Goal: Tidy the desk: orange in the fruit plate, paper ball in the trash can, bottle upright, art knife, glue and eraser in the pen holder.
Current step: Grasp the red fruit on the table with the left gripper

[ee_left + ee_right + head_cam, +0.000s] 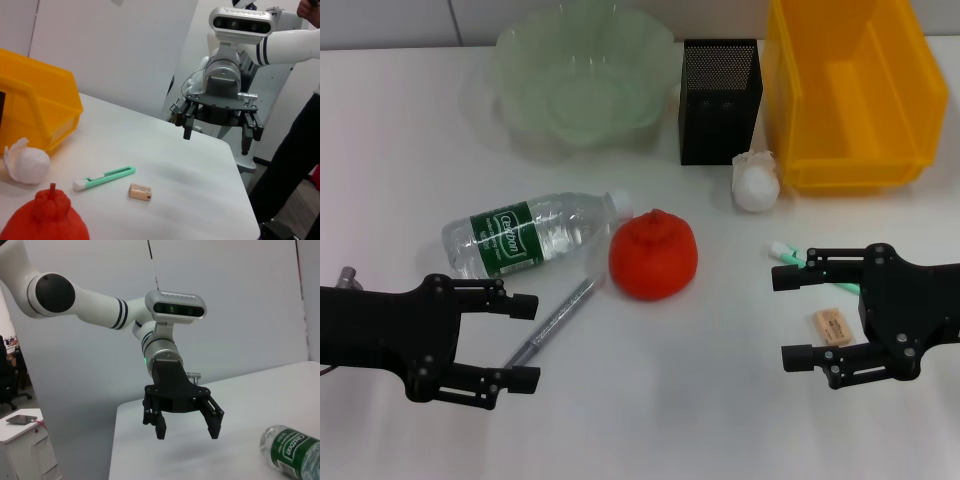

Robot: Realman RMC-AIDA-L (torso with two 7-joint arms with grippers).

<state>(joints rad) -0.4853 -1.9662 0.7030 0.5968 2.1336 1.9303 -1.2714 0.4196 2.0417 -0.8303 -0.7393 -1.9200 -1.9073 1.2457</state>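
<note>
- The orange (653, 255) is taken as the landmark; it lies on the white desk (650, 420), near its middle.
- The water bottle (525, 235) is seen lying on its side just beside the orange, toward the robot's left, its cap nearly touching the fruit.
- A grey pen-shaped tool (552, 322) is laid diagonally in front of the orange and the bottle.
- The pale green fruit plate (582, 75) is set behind the orange, toward the far edge of the desk.
- The black mesh pen holder (719, 100) stands behind the orange, between the fruit plate and the yellow bin (850, 90).
- The paper ball (756, 181) rests behind and to the right of the orange, touching or nearly touching the front of the yellow bin.
- A green and white stick (104, 177), which may be the art knife, and the eraser (833, 327) are found to the right of the orange, close to each other.
- The left gripper (523, 343) is held above the desk in front of the bottle, its jaws spread wide and holding nothing.
- The right gripper (796, 318) is held above the eraser, well to the right of the orange, its jaws likewise wide and empty.
</note>
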